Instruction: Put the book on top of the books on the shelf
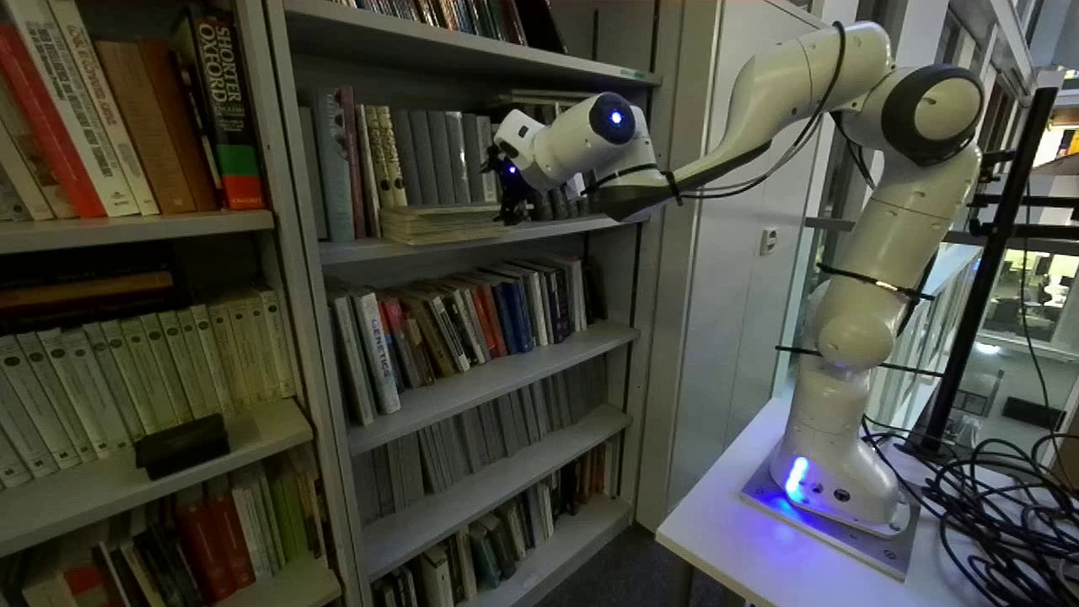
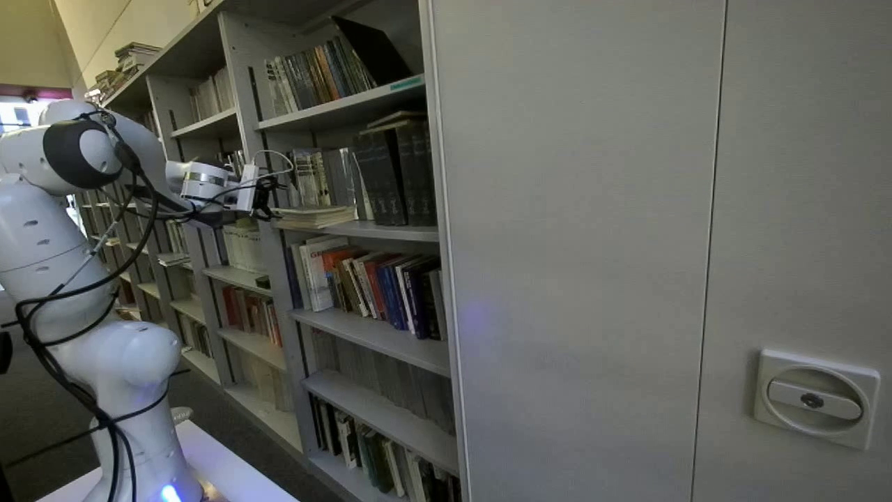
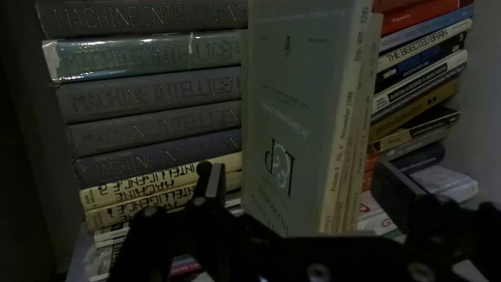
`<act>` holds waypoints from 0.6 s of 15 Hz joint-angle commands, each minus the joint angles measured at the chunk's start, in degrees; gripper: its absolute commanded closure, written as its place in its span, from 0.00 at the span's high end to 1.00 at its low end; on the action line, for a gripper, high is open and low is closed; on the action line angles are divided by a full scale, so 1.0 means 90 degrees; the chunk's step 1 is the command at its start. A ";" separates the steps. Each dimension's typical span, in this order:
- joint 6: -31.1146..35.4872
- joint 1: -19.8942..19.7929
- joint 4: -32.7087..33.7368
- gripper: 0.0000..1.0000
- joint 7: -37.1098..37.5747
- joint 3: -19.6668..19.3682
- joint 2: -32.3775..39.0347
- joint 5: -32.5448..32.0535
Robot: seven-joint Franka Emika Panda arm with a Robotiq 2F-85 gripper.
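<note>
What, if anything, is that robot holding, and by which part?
Nothing: the gripper is open, and the wrist view shows gaps between its fingers and the stacked booklets.

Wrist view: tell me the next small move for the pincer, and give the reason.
Assuming the next pick is there, probably ease the pincer slightly nearer the flat pile before closing. Its fingers stand wide apart with the pile showing in the gap, and nothing looks gripped. The pile lies on the shelf in front of upright books, so a slow approach seems wise.
</note>
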 commanded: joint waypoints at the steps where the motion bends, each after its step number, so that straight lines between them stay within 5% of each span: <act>1: 0.0090 -0.0074 -0.0043 1.00 0.0729 0.0061 -0.0056 -0.0624; 9: -0.0194 -0.0117 -0.0225 1.00 0.1861 -0.0061 0.0132 -0.1517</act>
